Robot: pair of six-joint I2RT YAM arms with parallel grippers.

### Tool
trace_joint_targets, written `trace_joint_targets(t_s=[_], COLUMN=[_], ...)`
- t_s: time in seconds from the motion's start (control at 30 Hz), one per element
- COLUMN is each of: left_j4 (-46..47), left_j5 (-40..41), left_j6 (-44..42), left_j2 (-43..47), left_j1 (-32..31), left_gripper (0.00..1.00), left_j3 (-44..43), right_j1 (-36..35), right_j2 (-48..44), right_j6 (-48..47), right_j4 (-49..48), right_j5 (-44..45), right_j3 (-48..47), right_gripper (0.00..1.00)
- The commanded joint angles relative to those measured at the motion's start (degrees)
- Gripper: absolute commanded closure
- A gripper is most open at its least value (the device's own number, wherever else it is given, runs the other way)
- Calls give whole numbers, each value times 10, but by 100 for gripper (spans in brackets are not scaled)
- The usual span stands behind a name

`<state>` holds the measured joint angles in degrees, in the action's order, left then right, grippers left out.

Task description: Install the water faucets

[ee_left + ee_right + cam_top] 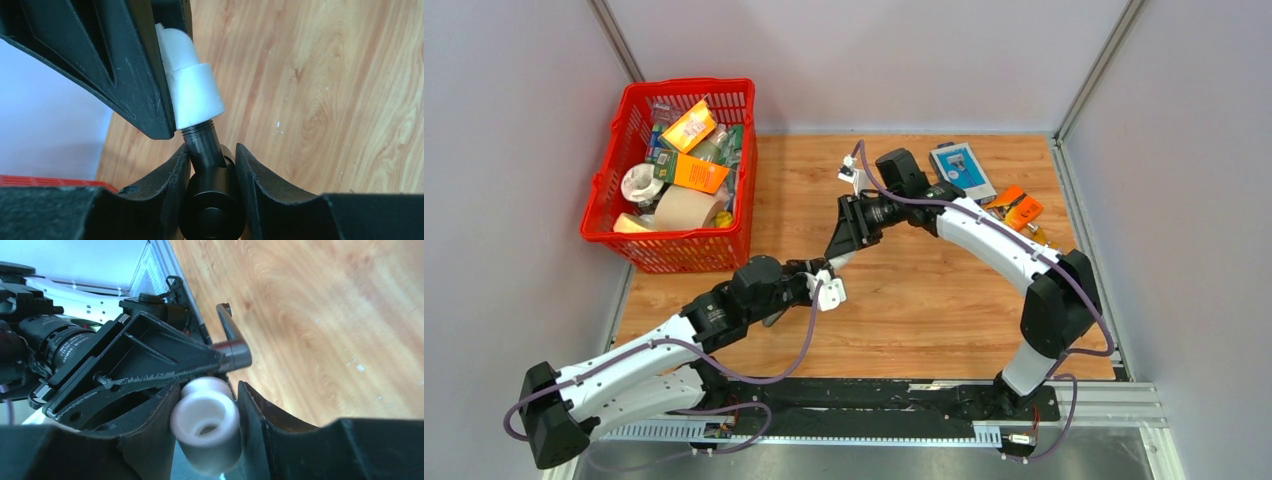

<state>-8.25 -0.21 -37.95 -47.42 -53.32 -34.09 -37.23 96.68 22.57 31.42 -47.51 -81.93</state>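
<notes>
Nearest us, the left gripper [212, 152] is clenched on the dark body of the faucet [212, 205], one jaw pressed to each side, over the wooden table [325, 100]. From that grip the faucet's long axis runs toward 12 o'clock in the left wrist view, leaning a little to 11. It ends in a threaded stub [199, 129] that enters the mouth of the white elbow fitting [192, 92]. A few threads show bare below the rim, so we judge the joint only part seated. Next out, the right gripper [207, 390] is clamped on that elbow, a finger on either side. In its own view the faucet's curved side branch [231, 335] sticks out at 12 o'clock beyond the fitting. From overhead the right gripper lies at about 1 o'clock from the left, and the two meet tip to tip through the parts. We reckon the coming move is a twist about that shared axis, where any tilt between stub and socket would bind the thread. Farthest, the red basket [674, 165] sits at 10 o'clock, well apart.
</notes>
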Motion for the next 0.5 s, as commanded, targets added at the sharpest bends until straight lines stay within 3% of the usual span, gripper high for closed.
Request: trace_joint_targets(t_s=[0.0, 0.2, 0.23, 0.47], left_j4=[97, 71, 72, 72], left_j5=[-69, -217, -258, -406], left_j6=[-20, 65, 75, 148], left_j2=[21, -5, -7, -47], left_j1=[-18, 49, 71, 128], left_gripper=[100, 100, 100, 100], left_j3=[-56, -94, -99, -131], right_j1=[22, 22, 23, 23], right_j2=[-59, -203, -231, -407], right_j6=[-141, -368, -400, -610], right_j4=[-50, -82, -86, -120], right_j5=[72, 92, 98, -13], right_j3=[-33, 61, 79, 214], right_gripper=[45, 15, 0, 0])
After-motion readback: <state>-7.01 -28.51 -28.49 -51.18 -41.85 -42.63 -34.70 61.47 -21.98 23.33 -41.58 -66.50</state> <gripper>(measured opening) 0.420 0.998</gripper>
